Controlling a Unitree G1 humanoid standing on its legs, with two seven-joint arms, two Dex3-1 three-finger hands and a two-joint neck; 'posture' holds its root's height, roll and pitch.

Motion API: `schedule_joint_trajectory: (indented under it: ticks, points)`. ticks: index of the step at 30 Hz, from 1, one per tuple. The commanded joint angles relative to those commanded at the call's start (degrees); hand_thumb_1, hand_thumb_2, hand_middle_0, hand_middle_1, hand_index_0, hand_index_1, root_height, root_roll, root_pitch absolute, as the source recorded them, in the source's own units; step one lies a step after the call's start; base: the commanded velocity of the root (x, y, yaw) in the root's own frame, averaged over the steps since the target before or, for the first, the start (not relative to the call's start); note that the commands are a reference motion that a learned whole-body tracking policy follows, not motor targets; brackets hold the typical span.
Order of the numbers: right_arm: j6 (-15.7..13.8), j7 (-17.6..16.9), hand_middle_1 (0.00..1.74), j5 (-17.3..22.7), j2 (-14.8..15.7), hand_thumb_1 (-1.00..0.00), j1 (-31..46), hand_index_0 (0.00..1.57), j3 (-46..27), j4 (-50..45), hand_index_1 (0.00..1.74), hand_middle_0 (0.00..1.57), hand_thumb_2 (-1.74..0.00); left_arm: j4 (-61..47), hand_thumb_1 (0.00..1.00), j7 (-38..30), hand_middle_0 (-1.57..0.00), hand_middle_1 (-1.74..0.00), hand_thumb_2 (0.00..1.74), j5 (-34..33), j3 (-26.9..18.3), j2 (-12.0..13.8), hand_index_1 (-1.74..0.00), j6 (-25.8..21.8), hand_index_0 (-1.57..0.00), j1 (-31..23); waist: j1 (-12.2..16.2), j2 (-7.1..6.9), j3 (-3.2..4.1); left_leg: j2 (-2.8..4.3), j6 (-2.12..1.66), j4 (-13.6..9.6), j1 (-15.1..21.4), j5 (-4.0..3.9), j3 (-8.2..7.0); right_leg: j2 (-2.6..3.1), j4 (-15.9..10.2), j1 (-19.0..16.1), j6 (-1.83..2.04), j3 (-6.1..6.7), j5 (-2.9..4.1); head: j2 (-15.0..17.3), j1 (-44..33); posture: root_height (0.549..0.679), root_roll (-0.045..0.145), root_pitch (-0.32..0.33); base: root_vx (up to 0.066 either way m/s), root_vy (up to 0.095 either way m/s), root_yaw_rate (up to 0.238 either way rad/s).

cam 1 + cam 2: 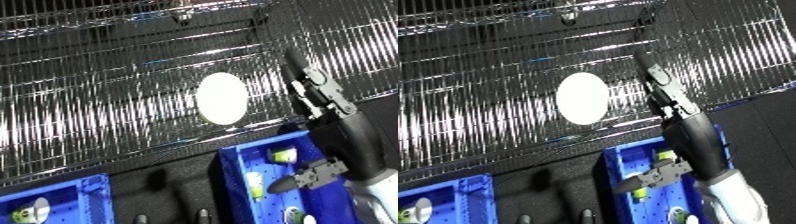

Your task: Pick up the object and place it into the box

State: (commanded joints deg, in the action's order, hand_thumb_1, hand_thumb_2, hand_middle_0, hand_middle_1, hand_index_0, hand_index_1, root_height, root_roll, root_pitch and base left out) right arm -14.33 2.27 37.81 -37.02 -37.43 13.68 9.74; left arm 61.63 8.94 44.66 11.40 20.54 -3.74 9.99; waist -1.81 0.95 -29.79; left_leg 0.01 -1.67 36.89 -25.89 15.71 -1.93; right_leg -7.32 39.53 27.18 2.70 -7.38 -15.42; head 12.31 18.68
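The right hand [322, 97] rises from the lower right of the view, its black fingers [662, 80] extended nearly straight and reaching up toward the wire shelf [107, 100]. The fingers are open and hold nothing; their tips lie just to the right of the white disc-shaped object [221, 98], and contact with it cannot be confirmed. The object is a pale oval form that appears to rest against or on the wire shelf, near the centre of the view and above the blue bin [233, 165]. The shelf is a chrome wire grid that fills the upper two thirds of the scene and reflects bright streaks. The blue bin stands below the shelf at lower centre-right and contains several small white and yellow-green items [282, 155]. The black wrist and the white forearm [736, 197] cross in front of the bin's right side and hide part of it. A second blue bin [67, 197] sits at the lower left, well apart, with a small pale item [34, 212] inside. Only the fingertips of the left hand appear, at the bottom edge between the bins.
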Motion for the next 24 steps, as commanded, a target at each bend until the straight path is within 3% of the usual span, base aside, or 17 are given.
schedule_joint_trajectory:
  ticks: [8,13,24]
  points:
    - [2.0,-3.6,0.0,-3.4,-2.3,0.0,-5.9,0.0,4.4,8.9,0.0,0.0,0.0,-0.7,0.0,-0.1,0.0,0.0,0.0,0.4,1.6,0.4,0.0,1.0,0.0,0.8,-1.2,0.87,0.0,-0.43,0.07,-0.2,-0.8,-0.43,0.41,-0.43,0.5,1.0,-0.25,-0.21,0.02,-0.4,2.3,0.643,0.057,0.067,0.004,0.017,0.065]
    - [2.3,-5.2,0.0,-2.5,-3.1,0.0,-8.8,0.0,6.2,15.6,0.0,0.0,0.0,-0.9,0.0,0.1,0.0,0.0,0.0,0.7,2.4,0.4,0.0,1.1,0.0,0.9,-1.7,1.45,0.0,-0.67,0.12,0.1,-1.6,-0.43,0.47,-0.65,1.1,1.9,-0.46,-0.36,-0.04,-0.9,3.4,0.641,0.059,0.073,-0.006,0.021,0.047]
    - [4.5,-1.5,0.0,0.8,-3.4,0.0,-14.3,0.0,10.6,27.6,0.0,0.0,0.0,-2.1,0.0,0.3,0.0,0.0,0.0,1.4,4.1,0.8,0.0,1.4,0.0,0.8,-3.0,2.65,0.0,-1.06,0.15,-0.2,-3.0,-0.88,0.69,-1.01,1.5,3.7,-0.65,-0.59,0.24,-2.4,6.4,0.64,0.062,0.09,-0.01,0.013,0.039]
